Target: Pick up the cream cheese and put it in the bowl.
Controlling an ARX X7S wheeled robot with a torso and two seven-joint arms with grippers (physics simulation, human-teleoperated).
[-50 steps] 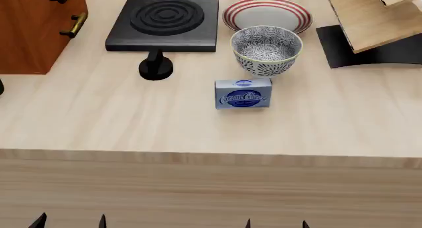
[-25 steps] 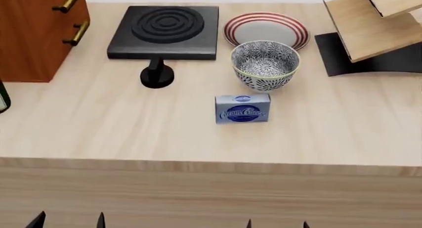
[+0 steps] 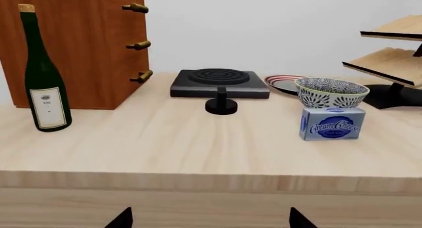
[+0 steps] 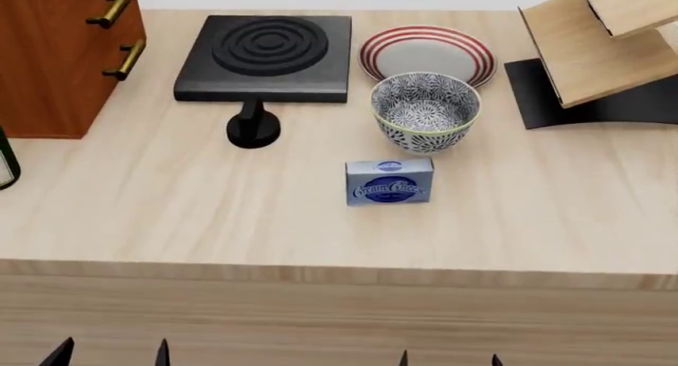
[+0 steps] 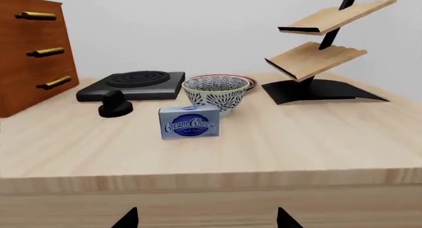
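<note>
The cream cheese, a small light blue box with a dark blue oval logo, stands on the wooden table just in front of the bowl. That deep bowl has a blue-and-white floral pattern and nothing inside. The two are a small gap apart. The box and bowl also show in the right wrist view, and the box in the left wrist view. My left gripper and right gripper are open, below the table's front edge and well short of the box. Only their dark tips show.
Behind the bowl lies a white plate with red rings. A black burner and a black knob sit back left. A wooden cabinet and a wine bottle stand at the left. A wooden rack stands at the right.
The head view has shifted, so the table and everything on it sit lower in the frame. The things keep their places relative to one another. Both grippers' tips stay at the bottom edge.
</note>
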